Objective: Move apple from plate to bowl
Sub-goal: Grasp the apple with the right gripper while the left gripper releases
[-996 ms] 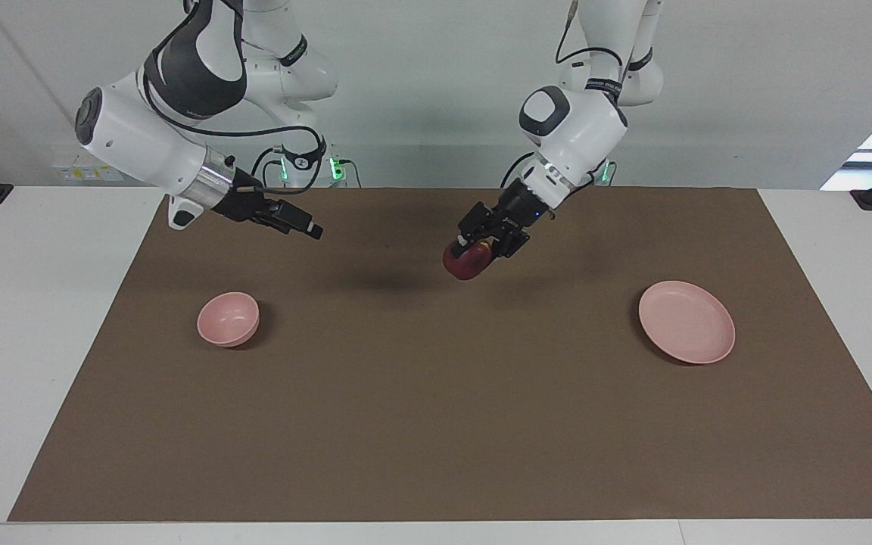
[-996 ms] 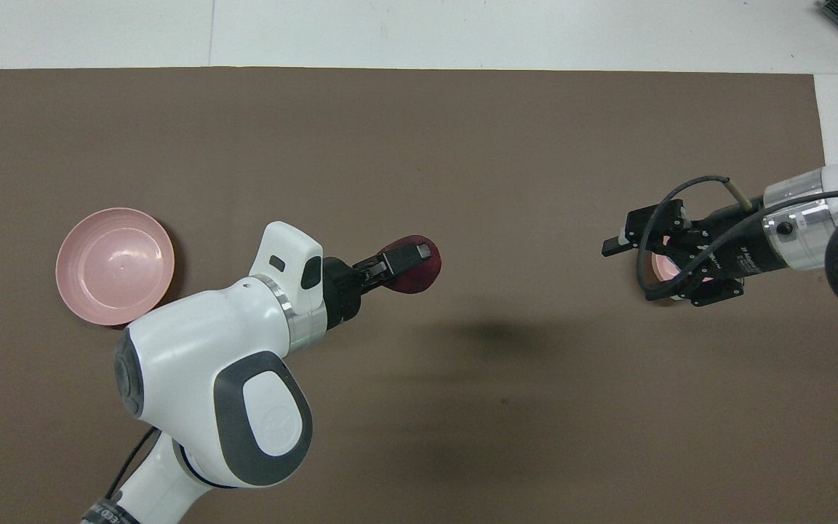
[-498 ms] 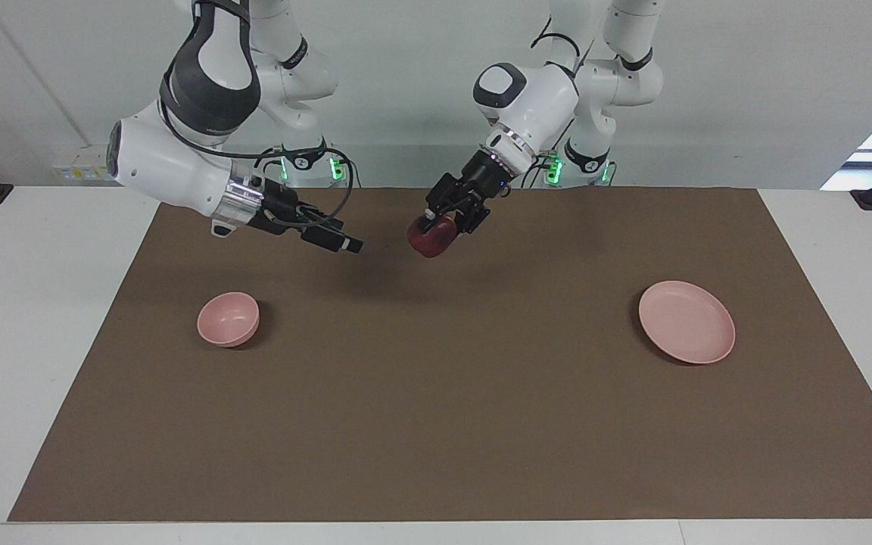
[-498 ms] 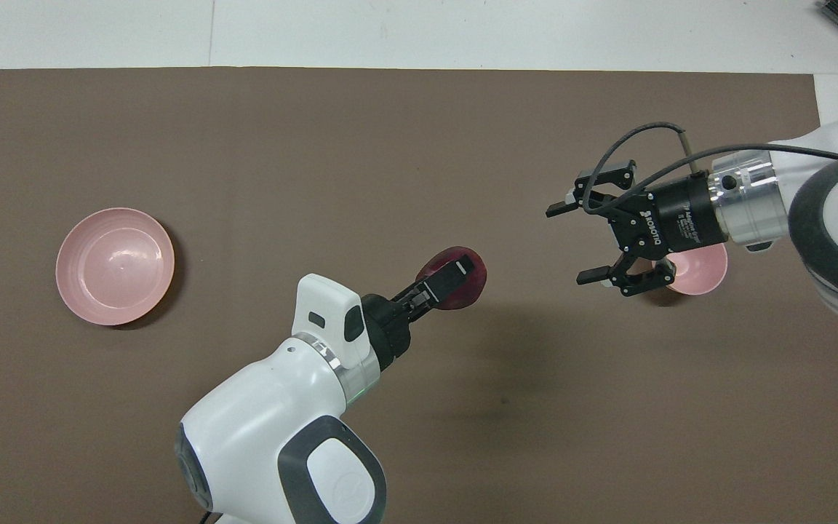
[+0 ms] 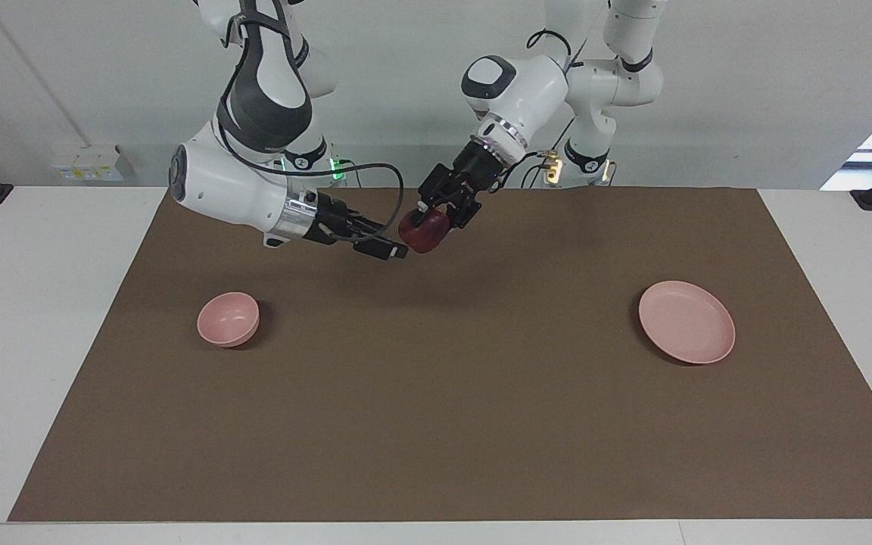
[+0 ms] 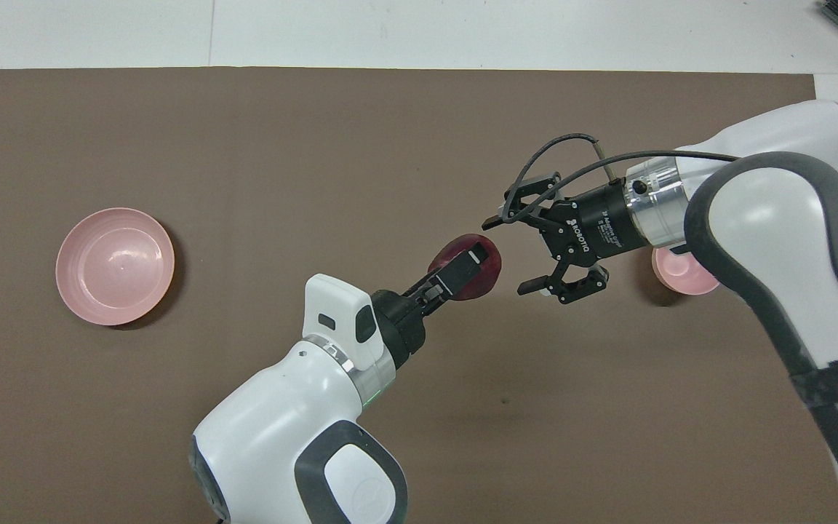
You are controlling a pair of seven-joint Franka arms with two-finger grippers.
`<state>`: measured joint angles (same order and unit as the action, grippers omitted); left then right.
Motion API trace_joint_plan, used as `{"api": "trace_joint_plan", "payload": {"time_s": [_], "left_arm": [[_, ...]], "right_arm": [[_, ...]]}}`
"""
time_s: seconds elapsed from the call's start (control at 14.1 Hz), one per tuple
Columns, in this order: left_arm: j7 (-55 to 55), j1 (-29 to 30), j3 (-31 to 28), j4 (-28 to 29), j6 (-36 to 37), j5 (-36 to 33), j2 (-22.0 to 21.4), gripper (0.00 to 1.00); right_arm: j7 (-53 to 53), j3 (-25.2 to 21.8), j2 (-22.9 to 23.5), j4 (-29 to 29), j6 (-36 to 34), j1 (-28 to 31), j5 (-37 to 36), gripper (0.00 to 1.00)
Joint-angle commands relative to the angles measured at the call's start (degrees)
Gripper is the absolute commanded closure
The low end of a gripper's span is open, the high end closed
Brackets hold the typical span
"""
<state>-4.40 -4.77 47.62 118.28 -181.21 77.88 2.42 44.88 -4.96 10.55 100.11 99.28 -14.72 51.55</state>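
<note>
A dark red apple (image 5: pixel 421 233) (image 6: pixel 488 271) hangs in the air over the middle of the brown mat, with my left gripper (image 5: pixel 428 216) (image 6: pixel 471 263) shut on it. My right gripper (image 5: pixel 393 250) (image 6: pixel 510 253) is open and level with the apple, its spread fingers pointing at the fruit from the right arm's end, very close to it. The pink plate (image 5: pixel 686 322) (image 6: pixel 115 266) lies bare toward the left arm's end. The small pink bowl (image 5: pixel 228 318) (image 6: pixel 681 268) stands toward the right arm's end, partly covered by the right arm in the overhead view.
The brown mat (image 5: pixel 436 424) covers most of the white table (image 5: pixel 42 341). Nothing else lies on it apart from the plate and bowl. Both arms lean in over the mat's strip nearest the robots.
The left gripper has carried the apple toward the right arm's end. The right gripper, still open, has swung from over the bowl to just beside the apple.
</note>
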Motion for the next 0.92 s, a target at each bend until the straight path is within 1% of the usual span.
{"api": "trace_joint_plan", "payload": {"time_s": [0.0, 0.14, 0.43, 0.85], "left_arm": [[0.4, -0.3, 0.7, -1.7, -2.0, -0.8, 1.5, 1.00], [0.4, -0.3, 0.7, -1.8, -2.0, -1.5, 1.5, 1.00], [0.4, -0.4, 0.8, -2.1, -2.1, -1.7, 1.6, 1.00], [0.6, -0.6, 1.2, -2.3, -2.0, -2.0, 1.6, 1.00]], "right_arm": [[0.9, 0.0, 0.3, -0.9, -0.1, 0.0, 1.6, 0.00], [0.9, 0.0, 0.2, -0.9, -0.6, 0.1, 1.8, 0.00], [0.9, 0.0, 0.2, -0.9, -2.0, 0.6, 4.4, 0.00], [0.7, 0.0, 0.1, -0.9, -3.5, 0.7, 4.5, 0.00]]}}
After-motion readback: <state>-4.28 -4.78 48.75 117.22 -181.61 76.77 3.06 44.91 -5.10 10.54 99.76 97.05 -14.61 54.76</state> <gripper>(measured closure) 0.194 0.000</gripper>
